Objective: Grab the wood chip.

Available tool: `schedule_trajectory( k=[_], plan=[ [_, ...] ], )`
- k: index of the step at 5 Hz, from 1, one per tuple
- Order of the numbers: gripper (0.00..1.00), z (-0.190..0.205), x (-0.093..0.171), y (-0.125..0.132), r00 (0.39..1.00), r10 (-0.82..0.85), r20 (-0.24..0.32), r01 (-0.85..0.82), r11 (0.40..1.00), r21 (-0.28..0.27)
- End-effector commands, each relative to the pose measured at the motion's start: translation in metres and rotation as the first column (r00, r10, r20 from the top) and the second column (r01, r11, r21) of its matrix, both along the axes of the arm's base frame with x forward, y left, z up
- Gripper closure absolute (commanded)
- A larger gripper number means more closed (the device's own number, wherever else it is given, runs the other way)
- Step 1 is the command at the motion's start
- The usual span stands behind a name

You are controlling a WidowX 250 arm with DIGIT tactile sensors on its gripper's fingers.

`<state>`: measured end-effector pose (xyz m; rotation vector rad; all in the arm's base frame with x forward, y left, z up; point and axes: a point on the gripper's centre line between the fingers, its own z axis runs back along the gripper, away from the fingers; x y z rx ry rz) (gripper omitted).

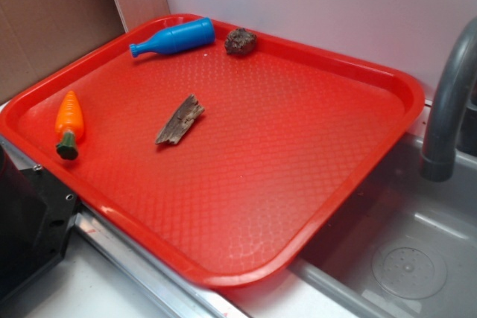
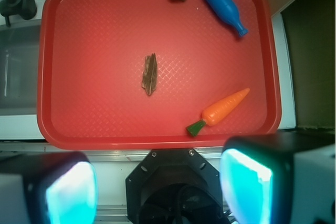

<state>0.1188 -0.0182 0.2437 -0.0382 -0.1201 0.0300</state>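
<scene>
The wood chip [image 1: 179,120] is a flat, jagged grey-brown sliver lying loose near the middle-left of the red tray [image 1: 313,206]. It also shows in the wrist view [image 2: 149,74], lying lengthwise near the tray's centre. My gripper [image 2: 157,190] is open and empty, high above the scene. Its two teal pads [image 2: 71,192] stand wide apart at the bottom of the wrist view, over the robot base and short of the tray's near rim. The gripper is out of the exterior view.
A toy carrot [image 1: 68,122] lies at the tray's left, a blue toy bottle [image 1: 173,38] at the back, a dark brown rough lump [image 1: 241,41] beside it. A grey faucet [image 1: 451,102] and sink [image 1: 402,258] stand to the right. The black robot base [image 1: 30,221] sits front left.
</scene>
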Motion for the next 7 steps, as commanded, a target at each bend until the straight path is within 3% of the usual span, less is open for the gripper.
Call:
schedule_trajectory(
  k=[1,2,4,6,7],
  plan=[
    [0.0,0.0,0.0,0.0,1.0,0.0,0.0,0.0,1.0,0.0],
    [0.0,-0.04,0.031,-0.016,0.998,-0.061,-0.022,0.061,0.998,0.012],
    [0.0,-0.113,0.08,-0.027,1.0,0.01,0.024,-0.011,0.999,0.038],
    [0.0,-0.174,0.104,-0.013,0.999,0.001,0.036,-0.003,0.999,0.05],
    [0.0,-0.205,0.114,-0.004,0.999,-0.048,-0.005,0.048,0.999,0.003]
  ],
)
